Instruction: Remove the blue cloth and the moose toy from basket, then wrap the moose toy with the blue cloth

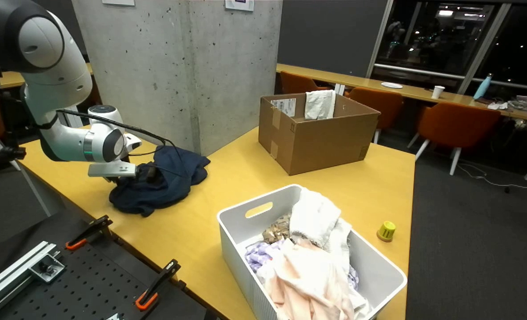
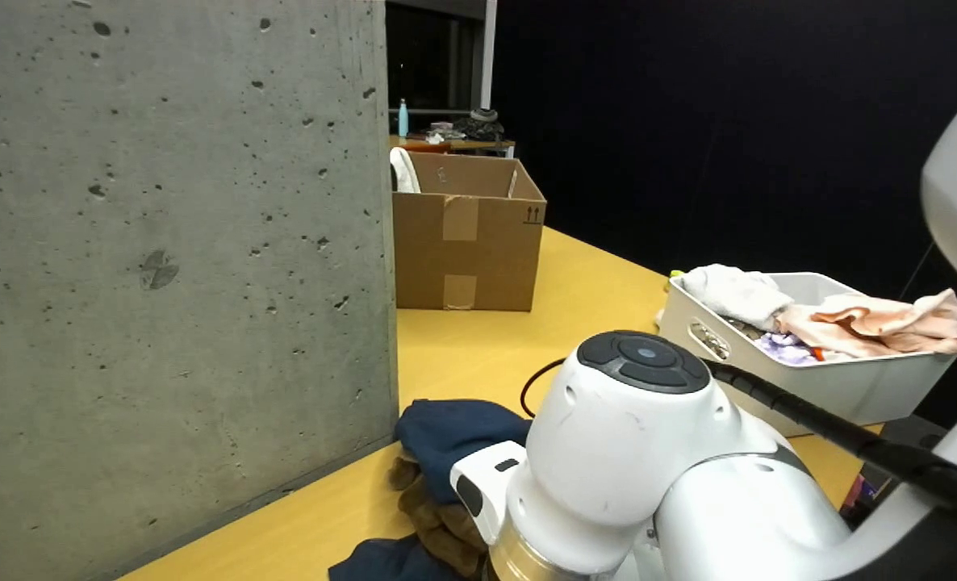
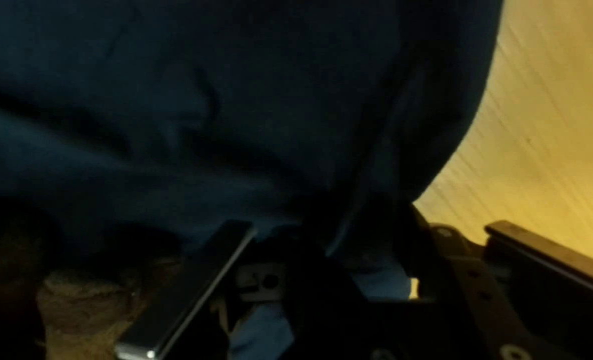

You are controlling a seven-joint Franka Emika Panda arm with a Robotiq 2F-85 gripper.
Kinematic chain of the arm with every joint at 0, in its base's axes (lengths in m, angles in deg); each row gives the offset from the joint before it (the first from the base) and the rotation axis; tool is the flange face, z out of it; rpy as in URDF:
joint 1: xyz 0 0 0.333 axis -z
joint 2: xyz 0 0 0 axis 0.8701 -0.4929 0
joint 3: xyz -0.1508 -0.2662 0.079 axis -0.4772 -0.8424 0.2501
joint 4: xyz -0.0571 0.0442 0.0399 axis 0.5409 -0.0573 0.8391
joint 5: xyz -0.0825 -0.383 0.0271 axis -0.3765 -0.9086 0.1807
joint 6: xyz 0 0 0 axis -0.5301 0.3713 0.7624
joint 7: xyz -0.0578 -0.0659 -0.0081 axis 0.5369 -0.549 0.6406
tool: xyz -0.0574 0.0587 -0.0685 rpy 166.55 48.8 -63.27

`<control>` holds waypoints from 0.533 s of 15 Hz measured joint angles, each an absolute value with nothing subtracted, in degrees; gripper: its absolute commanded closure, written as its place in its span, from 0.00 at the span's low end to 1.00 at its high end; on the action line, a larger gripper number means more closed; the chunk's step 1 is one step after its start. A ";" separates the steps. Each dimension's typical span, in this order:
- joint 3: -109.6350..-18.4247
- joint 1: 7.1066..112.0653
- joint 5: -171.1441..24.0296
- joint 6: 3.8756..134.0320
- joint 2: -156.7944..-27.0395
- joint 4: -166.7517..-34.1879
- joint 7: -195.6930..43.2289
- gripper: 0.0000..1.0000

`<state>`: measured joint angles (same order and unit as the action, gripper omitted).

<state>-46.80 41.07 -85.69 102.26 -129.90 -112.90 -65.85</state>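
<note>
The dark blue cloth (image 1: 174,184) lies crumpled on the table beside the concrete pillar. It also shows in an exterior view (image 2: 458,428) and fills much of the wrist view (image 3: 201,125). The brown moose toy (image 2: 440,516) is partly under and among the cloth's folds. Part of the toy shows at the lower left in the wrist view (image 3: 86,305). My gripper (image 3: 351,227) is down at the cloth, with cloth between its fingers and the toy to one side. The fingers look apart, but their tips are dark, so whether they pinch the cloth is unclear.
A grey basket (image 1: 245,213) with white, pink and purple cloths stands at the table's near end. A cardboard box (image 1: 330,142) stands further back. A small yellow cup-like object (image 1: 386,231) is near the table edge. The concrete pillar (image 2: 180,266) rises close beside the cloth.
</note>
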 measured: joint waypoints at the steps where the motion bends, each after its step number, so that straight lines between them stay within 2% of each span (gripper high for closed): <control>1: -46.80 41.06 -85.68 101.80 -129.90 -112.46 -65.85 1.00; 8: -48.29 41.02 -85.68 101.25 -127.37 -112.34 -66.13 0.99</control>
